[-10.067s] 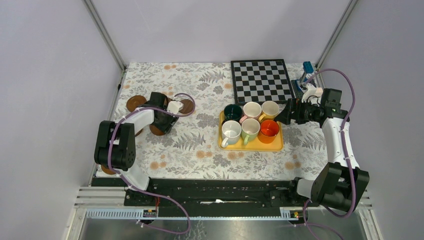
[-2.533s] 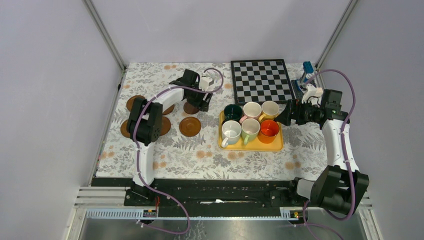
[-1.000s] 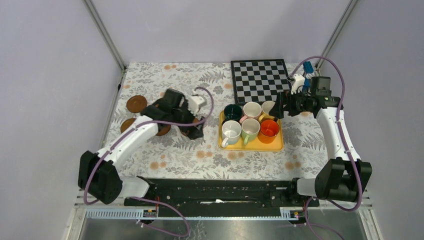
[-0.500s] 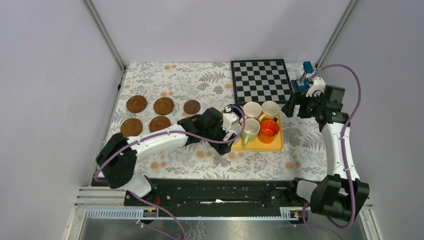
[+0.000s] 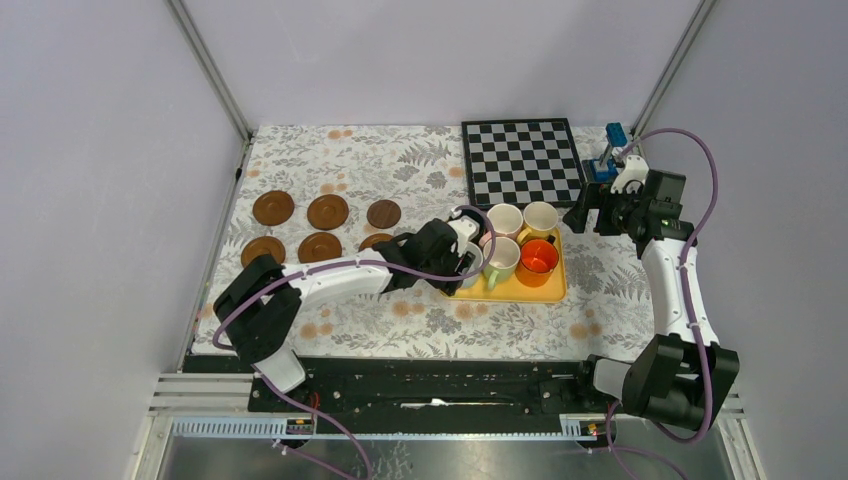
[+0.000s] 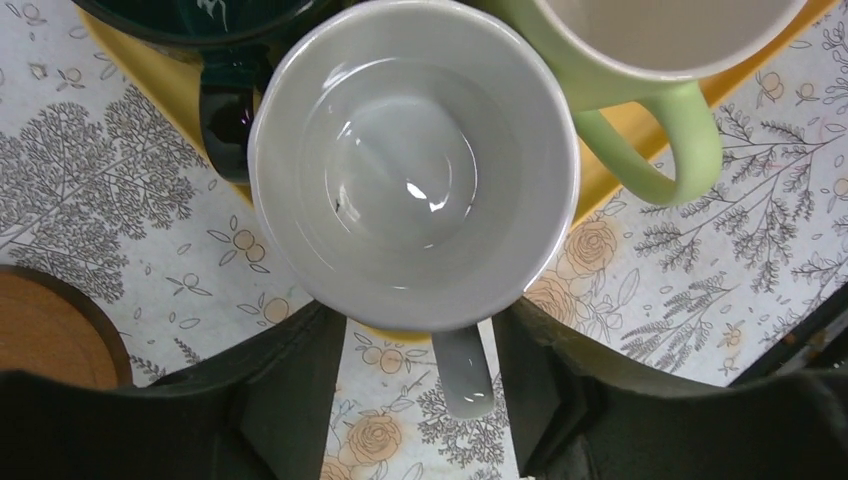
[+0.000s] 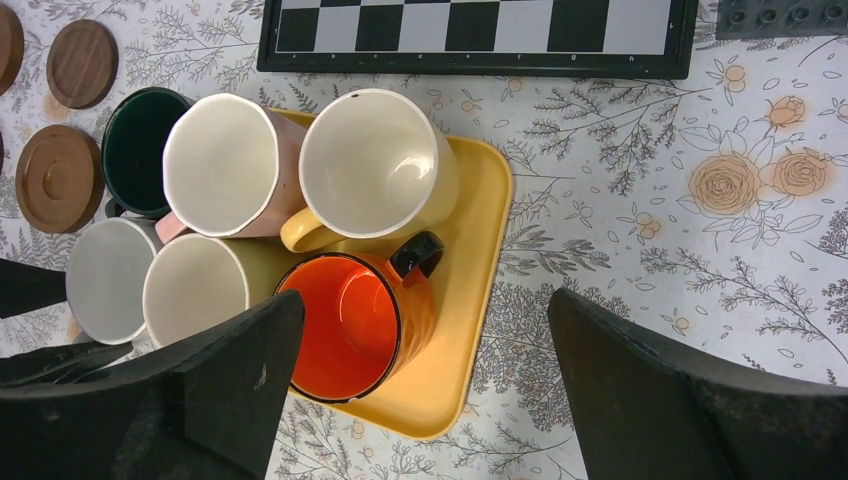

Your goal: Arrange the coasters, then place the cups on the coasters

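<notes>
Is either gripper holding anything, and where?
Right gripper open, holding nothing. Left gripper straddles the white cup around its handle; whether it grips yet cannot be told.

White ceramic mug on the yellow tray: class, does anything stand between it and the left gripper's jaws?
Nothing visible does. The left gripper's jaws flank the white ceramic mug, its handle between them; the light green mug stands outside them.
</notes>
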Available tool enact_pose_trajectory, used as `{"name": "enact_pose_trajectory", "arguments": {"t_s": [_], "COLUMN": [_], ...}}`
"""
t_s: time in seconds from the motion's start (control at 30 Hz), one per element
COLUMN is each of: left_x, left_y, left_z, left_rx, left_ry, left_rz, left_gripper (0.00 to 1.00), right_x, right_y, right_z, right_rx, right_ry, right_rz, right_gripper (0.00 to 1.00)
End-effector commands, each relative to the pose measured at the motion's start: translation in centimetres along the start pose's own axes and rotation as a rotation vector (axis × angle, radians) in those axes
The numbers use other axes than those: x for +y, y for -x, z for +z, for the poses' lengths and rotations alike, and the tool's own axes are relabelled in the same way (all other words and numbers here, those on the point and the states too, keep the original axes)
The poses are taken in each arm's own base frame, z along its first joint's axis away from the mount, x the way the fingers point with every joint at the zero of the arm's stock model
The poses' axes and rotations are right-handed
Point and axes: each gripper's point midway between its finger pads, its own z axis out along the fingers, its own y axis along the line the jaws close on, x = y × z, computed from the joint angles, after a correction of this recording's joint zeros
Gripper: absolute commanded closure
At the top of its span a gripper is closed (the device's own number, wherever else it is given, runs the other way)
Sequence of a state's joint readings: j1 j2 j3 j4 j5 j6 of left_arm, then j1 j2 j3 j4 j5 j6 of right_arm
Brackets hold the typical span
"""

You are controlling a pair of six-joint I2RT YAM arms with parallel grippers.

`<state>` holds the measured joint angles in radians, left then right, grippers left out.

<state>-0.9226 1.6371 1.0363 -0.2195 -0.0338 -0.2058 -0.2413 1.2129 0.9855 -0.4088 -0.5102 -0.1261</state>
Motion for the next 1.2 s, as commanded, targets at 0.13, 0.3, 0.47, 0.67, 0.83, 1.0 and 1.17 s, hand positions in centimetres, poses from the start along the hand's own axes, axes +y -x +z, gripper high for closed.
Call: {"name": "enact_pose_trajectory", "arguments": {"t_s": [0.13,0.3,0.47,0.67,0.83,1.0,1.17], "left_x": [0.1,-0.3,-0.3,0.3,0.7,1.0,3.9], "left_y": [0.2,-0.4,-0.4,0.5,1.5,3.4,5.7], "left_z": [0.6,-0.1,-0.8,-2.2,-3.9,-6.9,-10.4], "left_rx": [-0.035,-0.016,-0.003,-0.021,-0.037,-0.072,-0.142], "left_ry": [-0.003,-0.034,-0.033,-0.009,-0.002,0.004,0.041], "left_rz": [0.046,0.068,0.073,0.070,0.056,0.034,-0.027], "left_gripper": [0.55,0.68,0.88,1.00,1.00,1.00,1.00], "right_x": [0.3,0.4,1.1,1.7,2.0,2.1,2.5], "right_y": [0.9,0.6,0.7,0.2,-0.1,0.1,0.5], "right_z": [-0.1,0.0,-0.3,-0.3,-0.1,-0.2,-0.5], "right_rx": [-0.027,-0.012,-0.029,-0.003,0.023,0.015,0.015], "right_ry": [0.012,0.025,0.054,0.102,0.134,0.135,0.151], "right_rz": [-0.028,-0.026,-0.033,-0.062,-0.058,-0.063,-0.063], "right_gripper": [0.02,0.02,0.02,0.02,0.02,0.02,0.02]}}
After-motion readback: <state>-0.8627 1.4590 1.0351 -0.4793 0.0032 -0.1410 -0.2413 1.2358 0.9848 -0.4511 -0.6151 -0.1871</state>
